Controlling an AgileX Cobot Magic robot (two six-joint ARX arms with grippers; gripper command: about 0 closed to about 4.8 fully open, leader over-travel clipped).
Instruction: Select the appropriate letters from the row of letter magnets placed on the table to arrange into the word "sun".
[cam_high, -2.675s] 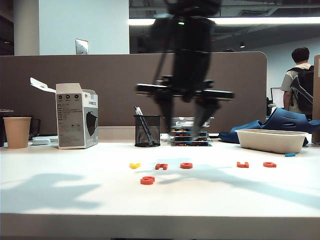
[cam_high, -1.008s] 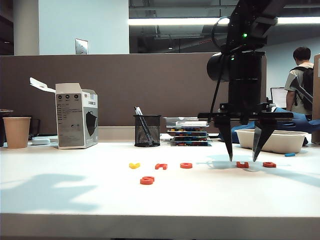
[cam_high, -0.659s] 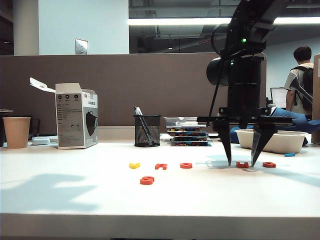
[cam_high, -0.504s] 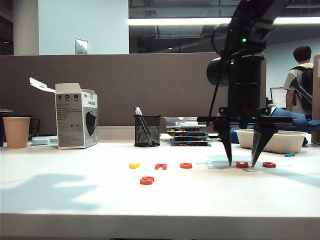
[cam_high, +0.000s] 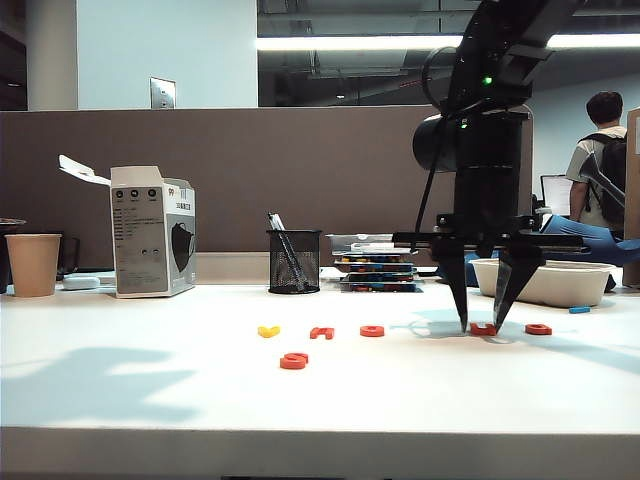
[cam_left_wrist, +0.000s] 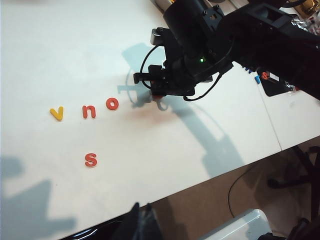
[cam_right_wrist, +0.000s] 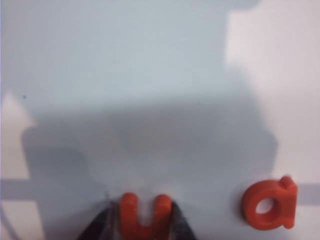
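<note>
**Operator:** Where is the letter now in work?

**Technician:** The u (cam_right_wrist: 145, 215) lies flat on the table (cam_high: 150, 400), directly between the fingertips of the right hand (cam_high: 480, 327). The right wrist view shows one dark finger (cam_right_wrist: 97, 225) on each side of the letter, and the jaws are still closing around the u. The letter is not yet lifted.

**Operator:** What lies around that hand?

**Technician:** The a (cam_right_wrist: 269, 202) sits just beside it on the outer side, apart from the fingers. On the inner side, further along the row, lie the o (cam_left_wrist: 112, 103), the n (cam_left_wrist: 88, 111) and the yellow v (cam_left_wrist: 57, 113). The s (cam_left_wrist: 90, 159) lies well apart from the hand, out of the row and nearer the front table edge.

**Operator:** And the left hand?

**Technician:** It hangs raised over the front edge of the table, far from the row. Only a dark sliver of it (cam_left_wrist: 141, 225) shows in its wrist view; it is fully shut.

**Operator:** Which step is this?

**Technician:** Judged from the layout, the s is placed and the u is being picked. The next move calls for a straight lift clear of the a, a carry over the row, and a set-down just beside the s, upright and not touching it. The n remains to be fetched.
</note>
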